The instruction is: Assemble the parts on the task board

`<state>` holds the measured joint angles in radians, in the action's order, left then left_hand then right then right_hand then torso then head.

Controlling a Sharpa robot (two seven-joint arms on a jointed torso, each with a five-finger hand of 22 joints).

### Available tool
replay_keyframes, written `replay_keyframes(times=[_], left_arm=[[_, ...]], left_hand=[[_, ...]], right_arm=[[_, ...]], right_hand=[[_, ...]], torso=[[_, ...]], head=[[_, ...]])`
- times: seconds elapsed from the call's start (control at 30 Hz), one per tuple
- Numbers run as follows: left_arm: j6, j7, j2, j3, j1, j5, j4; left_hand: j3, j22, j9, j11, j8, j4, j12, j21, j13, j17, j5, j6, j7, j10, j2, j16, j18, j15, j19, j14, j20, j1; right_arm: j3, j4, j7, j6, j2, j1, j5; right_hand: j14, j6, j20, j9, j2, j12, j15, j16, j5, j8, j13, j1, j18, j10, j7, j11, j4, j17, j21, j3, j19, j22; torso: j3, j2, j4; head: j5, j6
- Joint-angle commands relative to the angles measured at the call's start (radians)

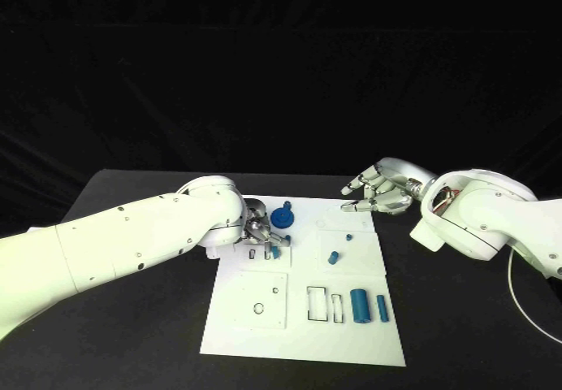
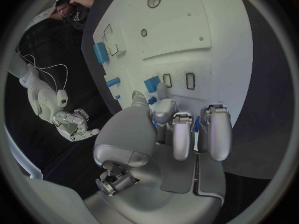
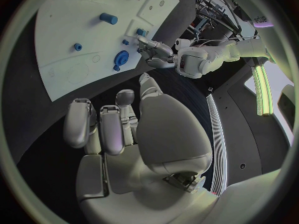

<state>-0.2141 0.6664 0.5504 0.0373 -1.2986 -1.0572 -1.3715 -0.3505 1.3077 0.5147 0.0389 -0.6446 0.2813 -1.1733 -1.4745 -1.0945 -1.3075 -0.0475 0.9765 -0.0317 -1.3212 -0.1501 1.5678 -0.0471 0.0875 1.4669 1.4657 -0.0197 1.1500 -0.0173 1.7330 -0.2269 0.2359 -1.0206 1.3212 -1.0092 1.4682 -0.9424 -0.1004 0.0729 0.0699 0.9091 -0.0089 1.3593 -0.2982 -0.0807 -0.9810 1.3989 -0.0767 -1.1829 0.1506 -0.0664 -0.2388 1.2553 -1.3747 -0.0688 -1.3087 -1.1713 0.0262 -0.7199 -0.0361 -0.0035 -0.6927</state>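
A black table (image 1: 140, 325) stands against a dark backdrop, and the white task board (image 1: 252, 325) lies in its middle. On the board's far end sits a round blue gear-like part (image 1: 283, 218). Just beside it the left hand (image 1: 262, 231) is raised over the board, its fingertips (image 2: 157, 90) closed round a small blue part (image 2: 151, 83) at a pair of small rectangular slots (image 2: 179, 80); in the left wrist view the thumb and one finger pinch that piece while the other fingers hang curled beside it.

Toward the board's middle lie a tiny blue peg (image 1: 349, 238) and a short blue cylinder (image 1: 334, 257), apart from each other. Nearer the robot, beside the outlined rectangular recesses (image 1: 317, 303), a thick blue cylinder (image 1: 360, 305) and a thin blue pin (image 1: 382, 306) lie side by side.

The right hand (image 1: 381, 192) hovers off the board's far right corner, above the table, holding nothing; its fingers are bent but apart, with a gap between thumb and the rest.
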Motion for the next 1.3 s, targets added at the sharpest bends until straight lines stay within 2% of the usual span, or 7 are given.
replay_keyframes(times=[0.03,0.23,0.67,1.03,1.17,1.23,1.3], left_arm=[[-0.046,0.003,-0.004,0.001,-0.001,-0.005,0.003],[-0.057,0.005,-0.007,0.003,0.000,-0.005,0.007],[-0.056,0.005,-0.015,0.003,0.000,-0.005,0.011],[-0.052,0.005,-0.018,0.003,0.000,-0.002,0.011],[-0.047,0.005,-0.017,0.003,0.000,0.008,0.011],[-0.045,0.005,-0.016,0.003,0.000,0.013,0.011],[-0.043,0.004,-0.015,0.003,0.000,0.018,0.010]], left_hand=[[0.004,0.107,0.003,0.000,-0.007,-0.003,-0.004,-0.006,-0.002,-0.263,-0.001,-0.007,0.003,-0.009,-0.002,0.003,0.014,0.009,0.043,0.105,0.007,0.012],[0.006,0.107,0.006,0.000,-0.010,-0.004,-0.006,-0.006,-0.004,-0.263,-0.001,-0.008,0.003,-0.011,-0.004,0.003,0.014,0.009,0.043,0.105,0.007,0.017],[0.022,0.109,0.017,0.000,-0.020,-0.011,-0.008,-0.007,-0.006,-0.263,-0.001,-0.015,0.004,-0.012,-0.015,0.003,0.014,0.009,0.044,0.105,0.007,0.045],[0.070,0.111,0.034,0.000,-0.032,-0.038,-0.006,-0.007,-0.006,-0.263,-0.002,-0.028,0.004,-0.010,-0.025,0.003,0.014,0.010,0.043,0.105,0.007,0.101],[0.157,0.109,0.036,0.009,-0.027,-0.106,0.001,-0.005,-0.001,-0.263,-0.005,-0.049,0.013,-0.004,-0.059,0.003,0.013,0.016,0.041,0.105,0.012,0.214],[0.209,0.106,0.033,0.012,-0.015,-0.151,0.013,-0.003,0.008,-0.263,-0.046,-0.066,0.015,0.007,-0.063,0.003,0.012,0.019,0.040,0.105,0.014,0.282],[0.261,0.102,0.028,0.009,-0.003,-0.182,0.032,0.001,0.022,-0.263,-0.096,-0.081,0.009,0.022,-0.055,0.003,0.011,0.019,0.037,0.105,0.016,0.325]], right_arm=[[0.000,-0.001,0.003,-0.015,0.001,0.000,-0.009],[-0.001,-0.002,0.003,-0.015,0.003,0.000,-0.007],[-0.002,-0.003,0.004,-0.020,0.006,0.000,-0.004],[-0.002,-0.005,0.004,-0.023,0.010,0.000,-0.004],[-0.003,-0.006,0.004,-0.025,0.012,0.000,-0.004],[-0.003,-0.007,0.004,-0.025,0.012,0.000,-0.004],[-0.004,-0.008,0.004,-0.026,0.013,0.000,-0.004]], right_hand=[[0.032,-0.003,-0.001,0.000,-0.006,-0.004,-0.001,-0.004,-0.003,-0.003,0.001,0.004,-0.012,0.004,0.003,0.001,0.000,-0.001,0.004,-0.004,0.006,0.001],[0.032,-0.003,0.000,0.001,-0.007,-0.003,-0.001,-0.004,-0.005,-0.004,0.001,0.005,-0.012,0.003,0.002,0.001,0.000,-0.001,0.004,-0.005,0.006,0.001],[0.032,-0.005,0.000,0.001,-0.009,0.001,-0.001,-0.004,-0.008,-0.005,-0.001,0.007,-0.012,-0.001,0.002,0.002,-0.001,-0.001,0.005,-0.006,0.006,0.001],[0.033,-0.005,0.000,0.001,-0.009,0.007,-0.001,-0.004,-0.008,-0.005,-0.006,0.008,-0.012,-0.004,0.002,0.002,-0.001,0.000,0.005,-0.007,0.006,0.001],[0.033,-0.006,0.000,0.001,-0.010,0.010,-0.002,-0.004,-0.012,-0.006,-0.007,0.010,-0.012,-0.007,0.001,0.002,-0.001,0.000,0.006,-0.008,0.005,0.002],[0.033,-0.006,0.001,0.001,-0.011,0.009,-0.002,-0.005,-0.015,-0.006,-0.006,0.011,-0.012,-0.007,0.001,0.003,-0.001,0.000,0.006,-0.009,0.005,0.002],[0.033,-0.006,0.001,0.001,-0.011,0.010,-0.002,-0.005,-0.017,-0.006,-0.006,0.012,-0.012,-0.008,0.001,0.003,-0.001,-0.001,0.006,-0.009,0.005,0.002]], torso=[[-0.0006,0.000,-0.0003],[-0.0017,0.001,0.0002],[-0.0001,-0.001,-0.0003],[-0.0004,-0.001,0.0000],[-0.0003,-0.001,-0.0004],[-0.0001,-0.001,-0.0005],[-0.0002,-0.001,-0.0002]], head=[[0.001,0.000],[0.001,0.001],[-0.001,0.004],[0.000,0.001],[0.001,-0.001],[0.001,-0.001],[0.001,-0.002]])
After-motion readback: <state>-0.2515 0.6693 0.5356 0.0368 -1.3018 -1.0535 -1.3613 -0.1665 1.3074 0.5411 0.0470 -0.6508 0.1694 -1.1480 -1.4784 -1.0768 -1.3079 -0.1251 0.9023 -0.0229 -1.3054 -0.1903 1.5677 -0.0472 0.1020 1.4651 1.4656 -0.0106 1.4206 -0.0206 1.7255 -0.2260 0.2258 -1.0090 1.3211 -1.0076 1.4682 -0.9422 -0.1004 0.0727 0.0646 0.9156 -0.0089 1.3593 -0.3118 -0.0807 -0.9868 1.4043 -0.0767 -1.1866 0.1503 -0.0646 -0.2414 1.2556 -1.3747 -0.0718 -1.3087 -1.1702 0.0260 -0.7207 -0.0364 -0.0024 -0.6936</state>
